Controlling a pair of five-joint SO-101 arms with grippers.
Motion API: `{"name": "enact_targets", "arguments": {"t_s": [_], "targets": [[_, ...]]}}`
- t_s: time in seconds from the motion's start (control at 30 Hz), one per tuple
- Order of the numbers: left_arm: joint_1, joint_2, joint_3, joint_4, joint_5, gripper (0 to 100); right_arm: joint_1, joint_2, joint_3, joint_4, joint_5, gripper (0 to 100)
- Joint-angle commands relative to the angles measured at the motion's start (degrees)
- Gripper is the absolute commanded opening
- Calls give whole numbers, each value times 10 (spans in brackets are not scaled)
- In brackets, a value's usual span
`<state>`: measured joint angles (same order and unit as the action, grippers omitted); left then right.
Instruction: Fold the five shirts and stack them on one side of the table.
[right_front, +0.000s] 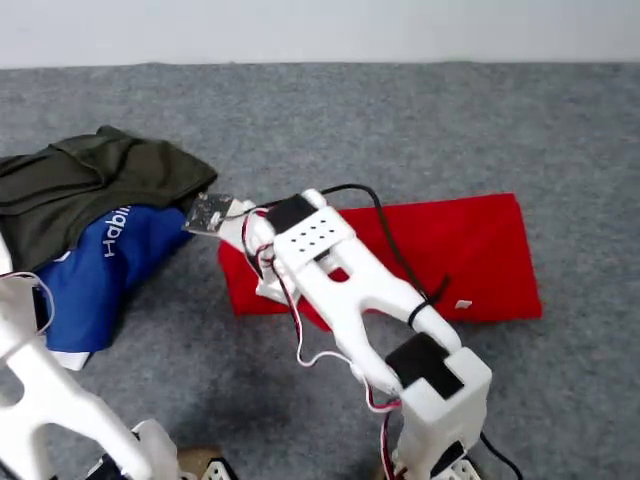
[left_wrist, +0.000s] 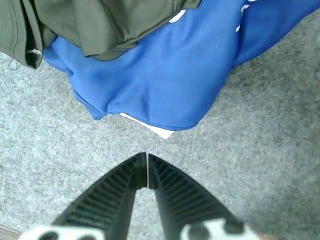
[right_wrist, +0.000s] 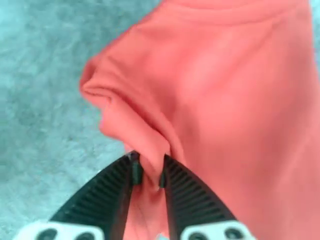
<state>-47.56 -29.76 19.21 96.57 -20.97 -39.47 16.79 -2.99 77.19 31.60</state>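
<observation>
While left fingers (left_wrist: 116, 196) press together, right fingers (right_wrist: 111, 196) pinch the rumpled red shirt (right_wrist: 225, 100).

Seen from above, the bare grey table (right_front: 420, 120) lies open from 10 through 2 o'clock. The red shirt (right_front: 450, 255) fills 3 o'clock, and the right arm (right_front: 350, 285) slants across it from 5 o'clock. The olive shirt (right_front: 90, 185), heaped on the blue shirt (right_front: 110, 270), blocks 9 o'clock, leaving a narrow lane between.

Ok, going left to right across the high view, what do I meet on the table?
Crumpled dark olive-green shirt → right gripper, shut on the red cloth's corner → flat red shirt. The blue shirt lies under the olive one, so I leave it unplaced.
</observation>
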Motion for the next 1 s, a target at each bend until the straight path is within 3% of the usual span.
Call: {"name": "enact_targets", "arguments": {"t_s": [0.0,0.13,0.3,0.63,0.73,0.97], "targets": [[0,-18,-2,-6,-5,15,26,36,-68,-6,5,97],[0,-18,6,-6,-5,15,54,121,-152,-6,3,195],[0,-21,36,-6,-6,15,85,213,-298,26,4,163],[0,-21,50,-7,-6,15,60,256,-539,251,4,60],[0,-21,50,-7,-6,15,58,248,-547,259,2,8],[0,-21,50,-7,-6,15,19,181,-462,258,1,9]]}}
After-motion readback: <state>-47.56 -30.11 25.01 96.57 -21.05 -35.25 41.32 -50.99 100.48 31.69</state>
